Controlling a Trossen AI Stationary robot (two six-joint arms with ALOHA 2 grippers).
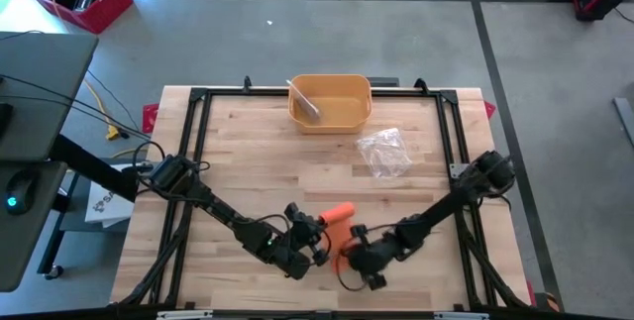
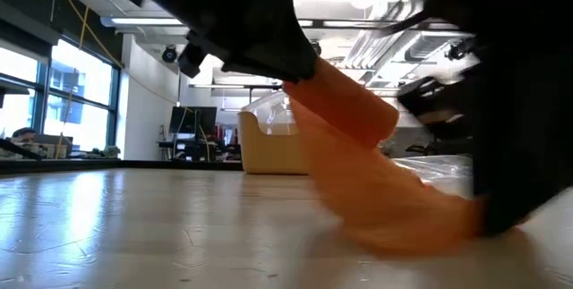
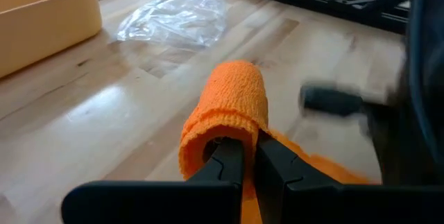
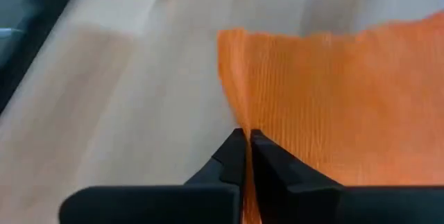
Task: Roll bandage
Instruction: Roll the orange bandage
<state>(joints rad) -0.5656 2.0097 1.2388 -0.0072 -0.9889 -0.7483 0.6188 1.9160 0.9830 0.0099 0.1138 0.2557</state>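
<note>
You have one bandage (image 1: 340, 211) over the table (image 1: 248, 152), orange, partly rolled. One tan bin (image 1: 332, 101) sits at the far edge with something pale leaning inside it, and one clear plastic wrapper (image 1: 384, 152) lies between the bin and the grippers. Two arms are in play, both low over the near middle of the table.

The bandage is held near the front edge, between the two grippers. Its rolled part is a short cylinder; in the high view its long axis runs roughly from the left gripper (image 1: 315, 244) up and away toward the far right. The unrolled tail (image 4: 326, 106) slopes down through the air from the roll toward the right gripper (image 1: 359, 251).

Your left gripper is closed, its fingers pinched together with their tips inside the open end of the roll (image 3: 229, 109), gripping the cloth there. The roll points straight away from that wrist.

Your right gripper is also closed, its tips pinched at the edge of the flat tail; the fingers look nearly touching, with thin cloth between them at most.
</note>
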